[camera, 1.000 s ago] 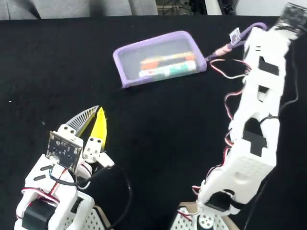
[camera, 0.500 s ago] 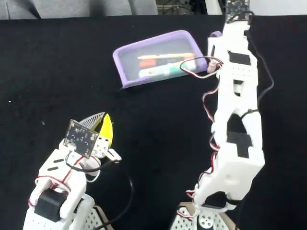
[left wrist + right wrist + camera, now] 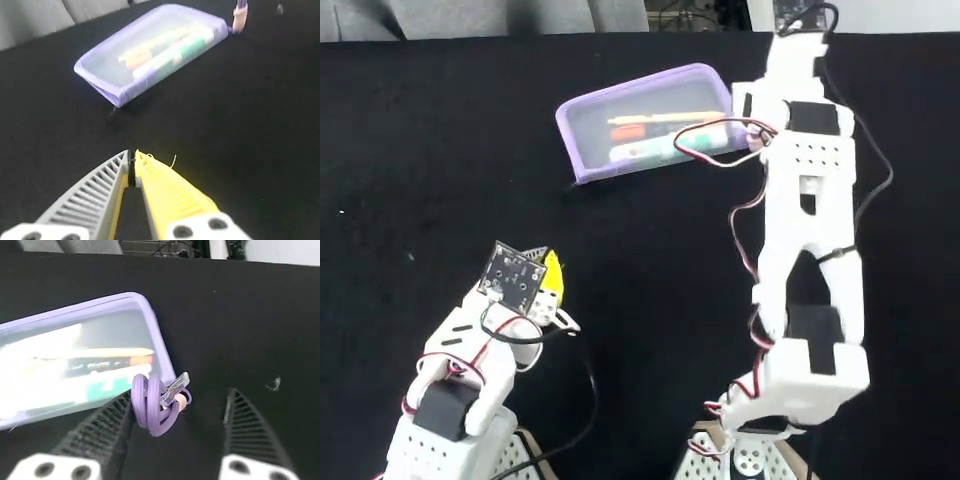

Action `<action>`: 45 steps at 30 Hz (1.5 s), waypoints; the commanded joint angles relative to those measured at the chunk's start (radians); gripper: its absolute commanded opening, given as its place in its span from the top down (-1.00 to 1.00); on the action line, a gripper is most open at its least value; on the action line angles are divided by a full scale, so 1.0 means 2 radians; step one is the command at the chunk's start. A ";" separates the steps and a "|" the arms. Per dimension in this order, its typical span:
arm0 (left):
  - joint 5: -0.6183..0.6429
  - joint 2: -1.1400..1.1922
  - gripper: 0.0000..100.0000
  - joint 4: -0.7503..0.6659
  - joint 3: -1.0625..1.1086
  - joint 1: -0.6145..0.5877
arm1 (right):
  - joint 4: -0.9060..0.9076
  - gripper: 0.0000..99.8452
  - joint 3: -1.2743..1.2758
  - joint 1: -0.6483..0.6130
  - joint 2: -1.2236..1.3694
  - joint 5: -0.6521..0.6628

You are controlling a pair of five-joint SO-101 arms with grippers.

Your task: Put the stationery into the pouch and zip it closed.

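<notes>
**Pouch near the far edge**

Over the black desk's (image 3: 420, 120) middle, left of centre, the left gripper (image 3: 133, 167) is pressed together. Toward the far edge lies the translucent purple zip pouch (image 3: 645, 120), pens (image 3: 665, 140) inside. The right gripper (image 3: 180, 399) stands spread, with the pouch's purple cord loop (image 3: 152, 410) just beside one finger.

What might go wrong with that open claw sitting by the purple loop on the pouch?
The purple loop sits close against one finger of the open right gripper, not centred, so closing might catch only its edge or slip off. Nothing holds the pouch: the left gripper is shut and well apart from it, so a tug may drag the whole pouch across the table instead of moving the zip.
</notes>
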 commanded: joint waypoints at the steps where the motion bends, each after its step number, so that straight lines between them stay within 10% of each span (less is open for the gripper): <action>1: 0.008 -0.004 0.94 -0.009 0.009 -0.002 | 0.032 0.42 -0.030 -0.027 -0.058 -0.005; 21: 0.008 -0.004 0.94 -0.033 0.052 -0.001 | 0.257 0.38 -0.024 -0.084 -0.096 0.110; 26: 0.031 -0.004 0.94 -0.034 0.049 0.002 | 0.259 0.42 0.007 -0.074 -0.097 0.064; 33: 0.124 -0.004 0.94 -0.029 0.053 -0.016 | 0.257 0.99 0.046 -0.076 -0.129 0.058; 45: 0.124 -0.004 0.94 0.038 0.052 -0.067 | 0.109 0.98 0.320 -0.073 -0.365 0.057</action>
